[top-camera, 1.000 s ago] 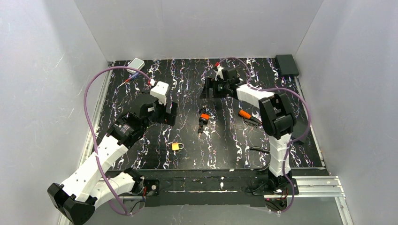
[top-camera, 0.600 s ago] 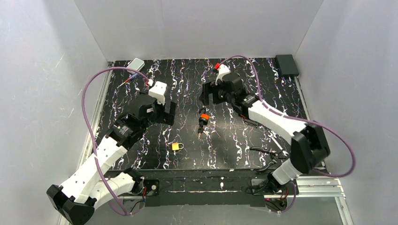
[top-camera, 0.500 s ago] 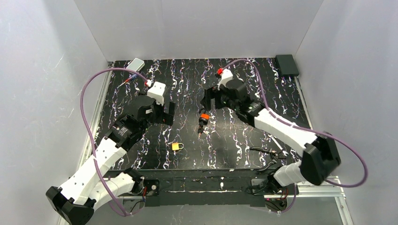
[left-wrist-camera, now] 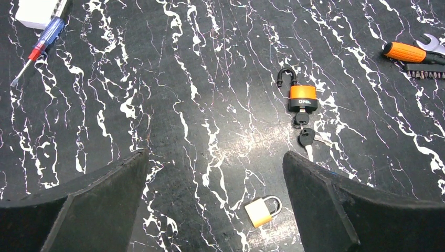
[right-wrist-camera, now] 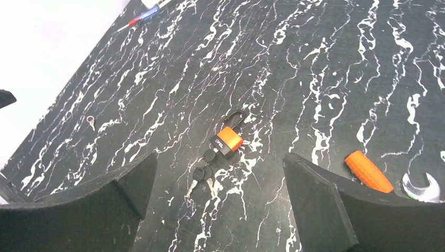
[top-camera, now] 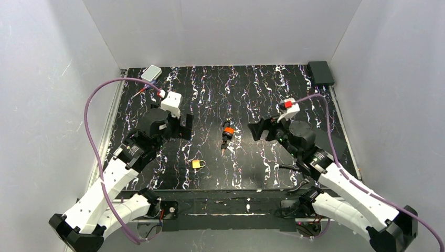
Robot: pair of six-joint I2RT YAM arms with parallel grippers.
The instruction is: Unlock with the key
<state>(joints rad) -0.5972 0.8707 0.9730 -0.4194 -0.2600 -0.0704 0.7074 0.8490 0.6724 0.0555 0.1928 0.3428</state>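
Key [left-wrist-camera: 301, 117] is not in anybody's fingers. The left fingers [left-wrist-camera: 89, 202] are spread wide apart with nothing between them, up above the black and white counter [left-wrist-camera: 199, 63]. The right fingers [right-wrist-camera: 320, 205] are spread wide too and hold nothing.

Out past both sets of fingers, near the middle of the counter, lies the orange padlock [left-wrist-camera: 303, 98]. The little dark key pokes into the bottom of it and touches it. Another dark key [left-wrist-camera: 306, 137] lies just below the first one. The padlock's black loop [left-wrist-camera: 285, 77] looks popped open on one side.

A small yellow padlock [left-wrist-camera: 261, 210] lies nearer the left fingers, apart from the orange one. Farther out on the right side lie an orange-handled tool [left-wrist-camera: 411, 52] and a wrench [left-wrist-camera: 433, 42]. A blue and red screwdriver [left-wrist-camera: 39, 50] lies far off at the left back corner.
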